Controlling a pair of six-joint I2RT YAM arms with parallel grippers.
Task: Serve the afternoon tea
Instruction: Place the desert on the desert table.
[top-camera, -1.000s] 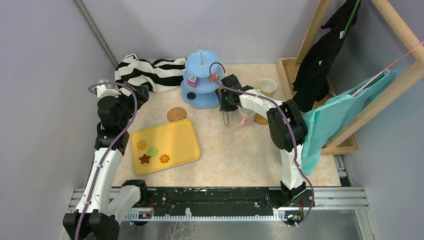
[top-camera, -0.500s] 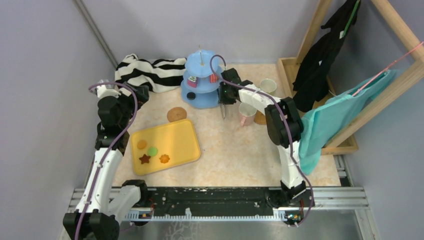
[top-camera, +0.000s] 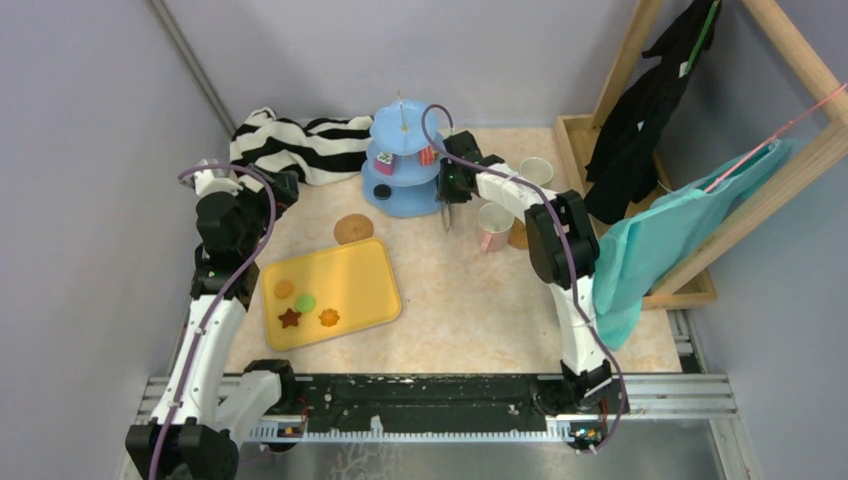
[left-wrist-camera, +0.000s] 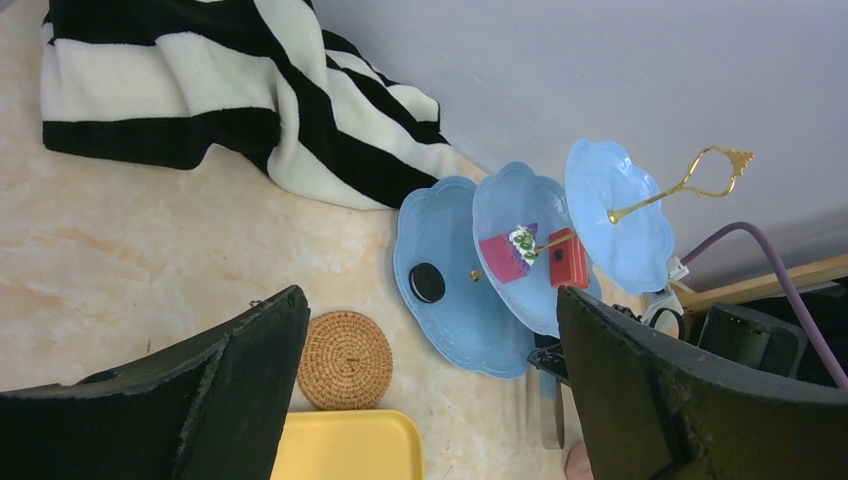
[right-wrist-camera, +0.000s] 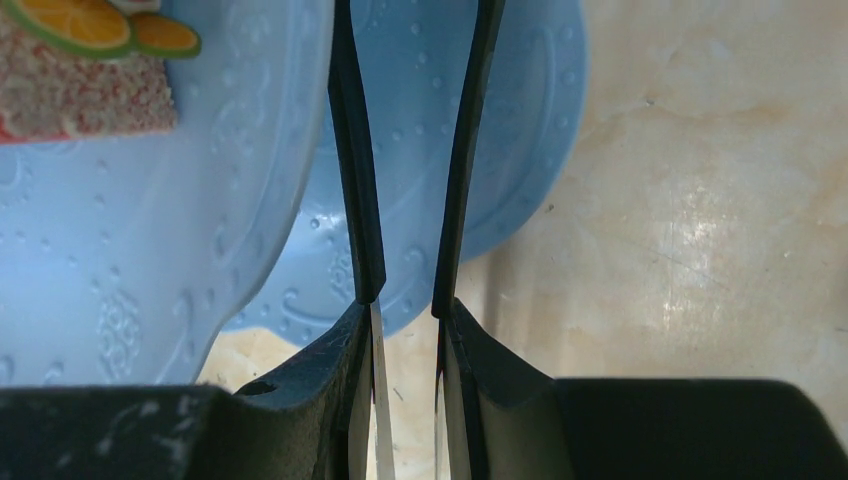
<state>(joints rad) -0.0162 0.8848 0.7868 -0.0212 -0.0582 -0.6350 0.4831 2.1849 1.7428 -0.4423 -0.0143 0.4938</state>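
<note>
Stretching forward, right end effector (top-camera: 443, 200) hangs fingers-down beside tiered stand (top-camera: 398, 200).

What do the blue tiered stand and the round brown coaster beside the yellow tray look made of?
Light-blue three-tier stand: probably moulded plastic, smooth, slightly glossy, with embossed scrollwork and scalloped rims. Round brown coaster: seemingly woven rattan or straw, matte; concentric coiled rings show.

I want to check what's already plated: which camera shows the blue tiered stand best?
The left wrist view: the stand shows all three tiers and the pieces on them. The top external view gives it small, with the right arm close beside it. The right wrist view catches only close-up tier edges.
</note>
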